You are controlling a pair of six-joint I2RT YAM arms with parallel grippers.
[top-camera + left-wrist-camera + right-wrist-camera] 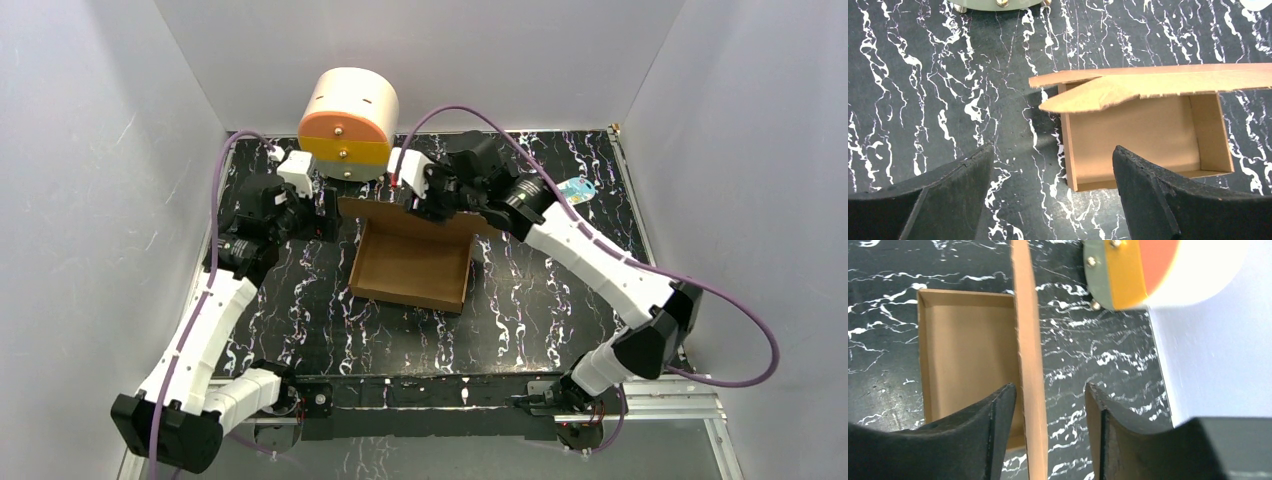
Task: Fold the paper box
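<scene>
**Light cardboard, rear flap standing up**

Close under its own camera, the right gripper (pixel 1050 387) has its fingers released. They stand on both sides of the rear flap (pixel 1028 340), one finger next to the cardboard and the other apart from it, so nothing is pinched. The left gripper (pixel 1053 150) is also spread wide, with table and a corner of the box showing between its fingers. It hangs at 9 o'clock of the paper box (pixel 410 265).

The box lies in the middle of the table (pixel 300 320) as a shallow tray with its walls already up. The flap rises along its 12 o'clock edge. The round drum (pixel 347 115) is near, at 11 o'clock.

I judge the box to be light and rather stiff, bending easily only at its creases. It will probably slide on this smooth table if pushed from one side. The side tab (pixel 1088 97) already looks bent, so hard squeezing may crush it. A good hold seems to be the flap's free edge, near its middle, with the other gripper steadying the 9 o'clock wall.
</scene>
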